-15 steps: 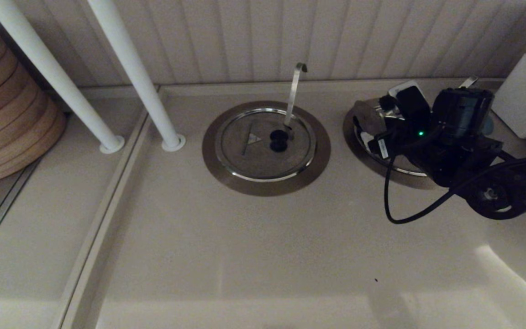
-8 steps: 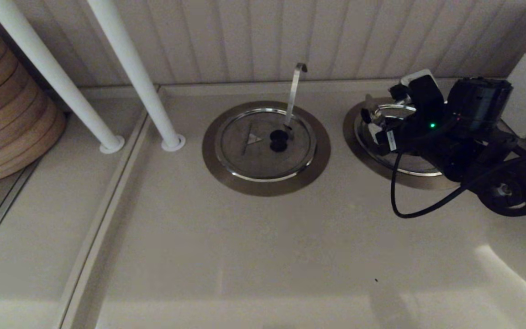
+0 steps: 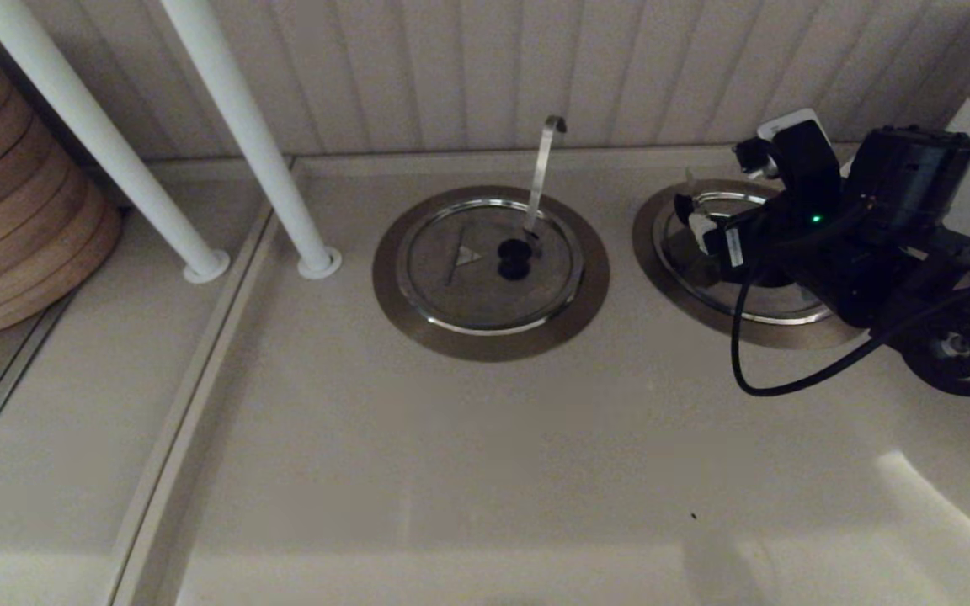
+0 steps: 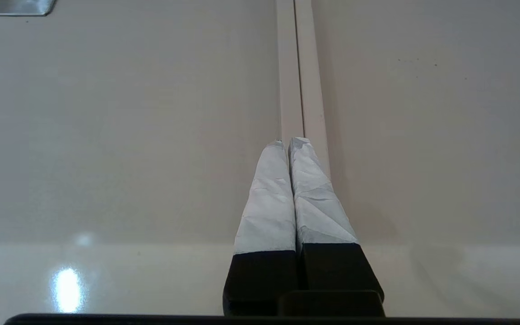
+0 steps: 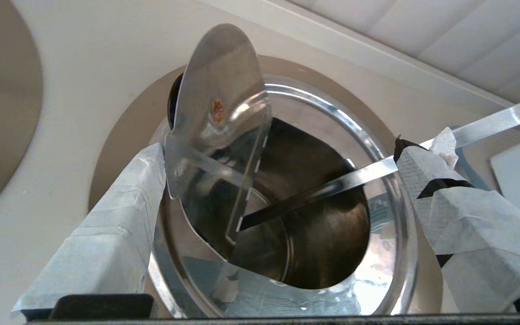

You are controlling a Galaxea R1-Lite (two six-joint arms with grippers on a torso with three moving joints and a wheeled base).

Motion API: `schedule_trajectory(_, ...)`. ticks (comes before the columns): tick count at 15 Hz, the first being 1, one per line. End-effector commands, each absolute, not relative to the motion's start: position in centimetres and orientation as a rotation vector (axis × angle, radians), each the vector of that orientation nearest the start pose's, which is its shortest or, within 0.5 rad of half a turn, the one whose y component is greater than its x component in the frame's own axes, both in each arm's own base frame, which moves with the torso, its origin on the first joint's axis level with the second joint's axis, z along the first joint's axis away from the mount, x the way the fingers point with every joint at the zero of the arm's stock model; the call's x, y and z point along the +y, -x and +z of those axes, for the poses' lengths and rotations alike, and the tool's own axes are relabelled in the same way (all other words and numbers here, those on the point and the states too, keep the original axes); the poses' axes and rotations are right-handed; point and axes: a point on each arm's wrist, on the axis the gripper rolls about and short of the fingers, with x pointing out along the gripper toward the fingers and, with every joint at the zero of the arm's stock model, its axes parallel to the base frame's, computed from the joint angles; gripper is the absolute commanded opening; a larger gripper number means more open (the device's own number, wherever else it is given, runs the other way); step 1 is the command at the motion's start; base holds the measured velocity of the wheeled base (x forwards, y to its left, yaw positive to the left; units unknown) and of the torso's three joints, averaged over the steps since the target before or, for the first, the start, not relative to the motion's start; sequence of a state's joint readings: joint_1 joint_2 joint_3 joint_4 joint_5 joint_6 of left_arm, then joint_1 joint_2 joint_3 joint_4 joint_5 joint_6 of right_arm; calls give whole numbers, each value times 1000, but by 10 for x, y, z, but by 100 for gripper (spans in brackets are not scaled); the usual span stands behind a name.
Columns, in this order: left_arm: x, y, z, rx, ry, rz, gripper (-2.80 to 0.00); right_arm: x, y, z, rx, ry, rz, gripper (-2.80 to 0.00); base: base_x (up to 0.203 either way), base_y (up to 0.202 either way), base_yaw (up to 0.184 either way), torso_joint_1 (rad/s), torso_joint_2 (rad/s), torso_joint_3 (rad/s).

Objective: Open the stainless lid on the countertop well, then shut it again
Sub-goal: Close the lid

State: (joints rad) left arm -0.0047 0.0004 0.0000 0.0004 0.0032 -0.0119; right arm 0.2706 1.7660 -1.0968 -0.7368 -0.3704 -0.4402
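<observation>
Beige surface (image 3: pixel 485 463): our right claw (image 5: pixel 280 151), spread open, flanks the raised round brushed-steel lid (image 5: pixel 219 90) over its steel-collared well (image 5: pixel 120 131); we should lower it gently. Left claw (image 4: pixel 289 141) closed, parked.

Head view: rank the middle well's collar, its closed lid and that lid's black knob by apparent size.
1. middle collar, the widest ring
2. closed lid, set inside it
3. black double knob, small on the lid
All sit about equally far away, so the order holds.
</observation>
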Motion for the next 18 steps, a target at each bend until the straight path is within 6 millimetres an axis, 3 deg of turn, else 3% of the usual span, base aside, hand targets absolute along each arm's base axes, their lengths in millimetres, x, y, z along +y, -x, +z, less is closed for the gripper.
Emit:
schedule_trajectory(1, 0, 23, 76, 2, 12, -2, -280, 80, -332, 254, -48, 419, -127, 0, 0, 0, 0, 0, 0, 0)
schedule_trajectory(18, 0, 23, 76, 2, 12, -2, -280, 56, -322, 273, -80, 421, -198, 0, 0, 0, 0, 0, 0, 0)
